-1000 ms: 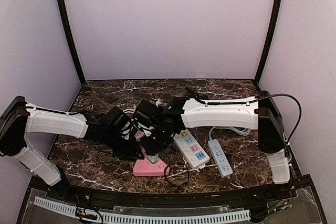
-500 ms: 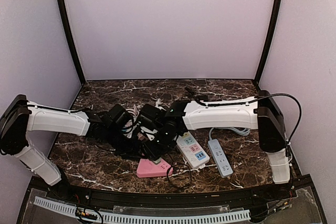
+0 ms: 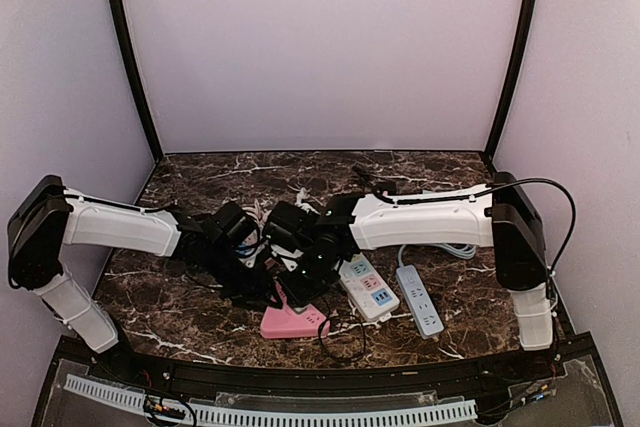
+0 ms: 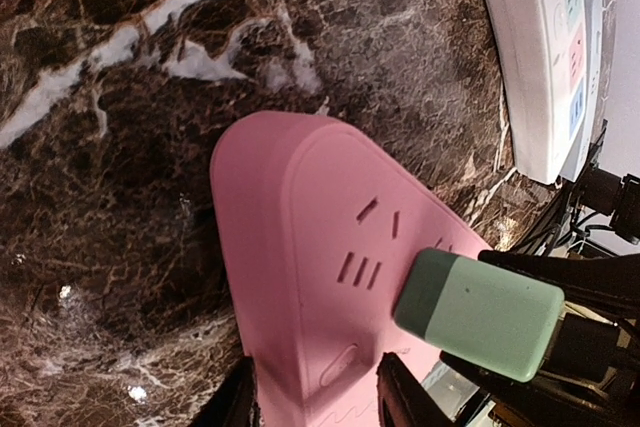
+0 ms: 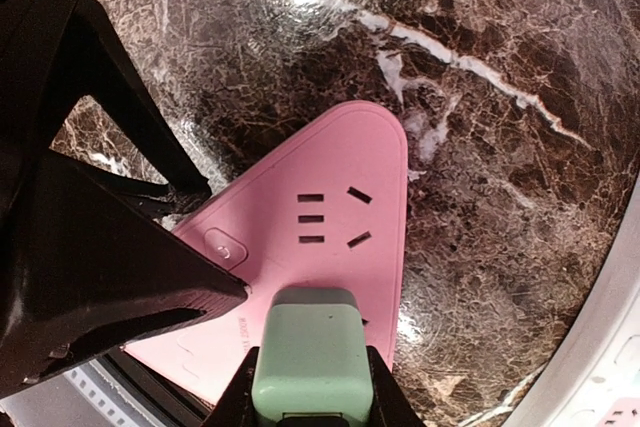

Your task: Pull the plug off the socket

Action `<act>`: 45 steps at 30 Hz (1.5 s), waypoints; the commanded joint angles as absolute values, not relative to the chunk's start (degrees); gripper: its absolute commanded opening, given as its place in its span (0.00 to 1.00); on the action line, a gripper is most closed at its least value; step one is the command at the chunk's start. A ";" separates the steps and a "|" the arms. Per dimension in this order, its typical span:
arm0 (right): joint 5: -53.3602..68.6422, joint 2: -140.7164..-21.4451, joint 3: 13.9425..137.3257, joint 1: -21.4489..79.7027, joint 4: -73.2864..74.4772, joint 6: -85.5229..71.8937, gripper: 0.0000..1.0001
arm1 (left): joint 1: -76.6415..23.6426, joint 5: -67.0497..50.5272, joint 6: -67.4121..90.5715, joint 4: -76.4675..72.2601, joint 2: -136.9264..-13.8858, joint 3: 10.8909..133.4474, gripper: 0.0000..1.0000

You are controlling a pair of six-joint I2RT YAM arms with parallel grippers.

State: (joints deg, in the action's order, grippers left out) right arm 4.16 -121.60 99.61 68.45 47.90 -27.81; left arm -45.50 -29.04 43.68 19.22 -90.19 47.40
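Though hard to say if seated or free, got the green plug (image 5: pixel 305 342) low over the pink socket (image 5: pixel 320 237) on the marble worktop (image 5: pixel 520 177), pinched in the right end effector (image 5: pixel 308 387). With the left end effector (image 4: pixel 320 397) astride a socket corner, can't tell if pinching. Looks mid-pull; next, lift straight off, hold socket down.
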 commanded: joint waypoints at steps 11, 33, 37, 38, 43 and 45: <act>0.67 -122.21 104.40 66.38 42.46 -28.34 0.02 | -44.32 -27.89 41.64 21.14 -94.79 51.25 0.41; -2.09 -119.57 101.25 66.37 37.60 -24.08 0.01 | -46.33 -21.92 39.10 28.92 -103.02 52.60 0.40; -1.00 -118.04 99.85 65.75 36.29 -23.65 0.01 | -46.62 -21.25 39.11 29.87 -104.07 53.11 0.40; -0.52 -117.59 99.50 65.36 36.08 -23.69 0.01 | -46.77 -20.98 39.16 30.14 -104.37 53.31 0.40; 2.63 -115.80 97.91 63.90 34.89 -24.08 0.01 | -47.33 -20.09 39.27 30.94 -105.70 54.06 0.40; 3.69 -115.56 97.74 63.83 34.61 -24.00 0.01 | -47.43 -19.79 39.37 31.14 -106.04 54.15 0.40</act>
